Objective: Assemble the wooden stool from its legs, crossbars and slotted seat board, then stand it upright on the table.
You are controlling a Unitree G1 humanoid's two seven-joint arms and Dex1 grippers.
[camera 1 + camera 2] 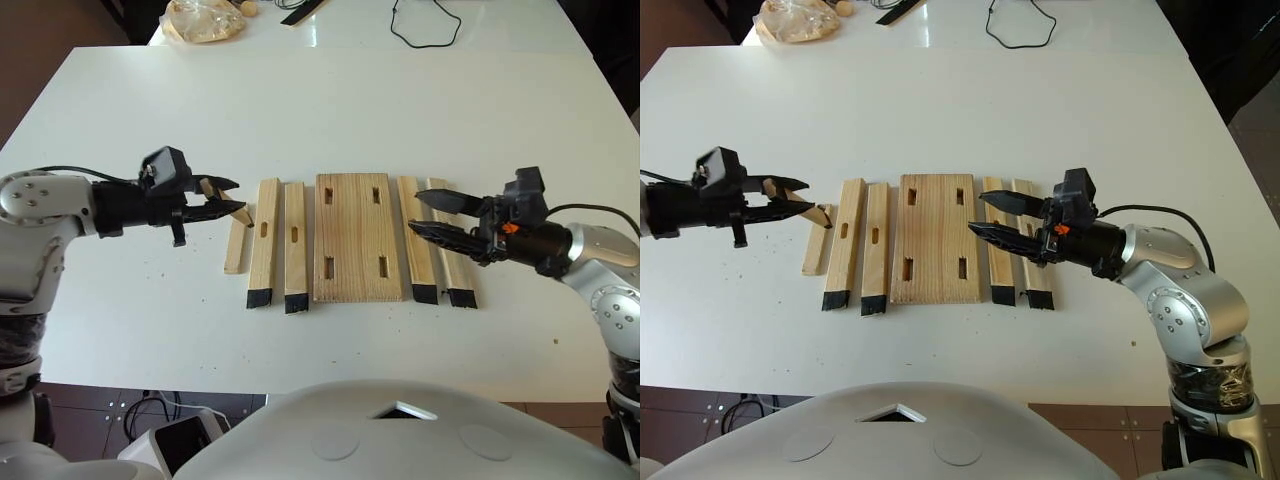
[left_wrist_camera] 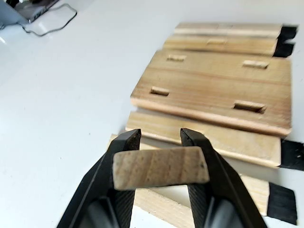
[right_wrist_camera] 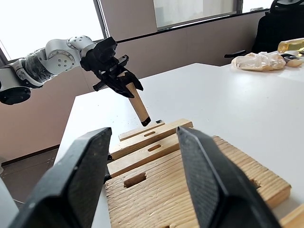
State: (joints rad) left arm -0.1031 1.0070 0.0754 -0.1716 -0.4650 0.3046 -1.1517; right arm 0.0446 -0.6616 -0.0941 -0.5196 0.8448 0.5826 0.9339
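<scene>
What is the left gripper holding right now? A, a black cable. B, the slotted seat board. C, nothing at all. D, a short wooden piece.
D: the left gripper is closed on a short wooden piece, held clear above the table, while the seat board lies flat among the other parts.

No text, label, number or sign reads legibly, neither on the pale wooden slotted seat board (image 1: 359,236) nor on the white table (image 1: 300,100).
</scene>
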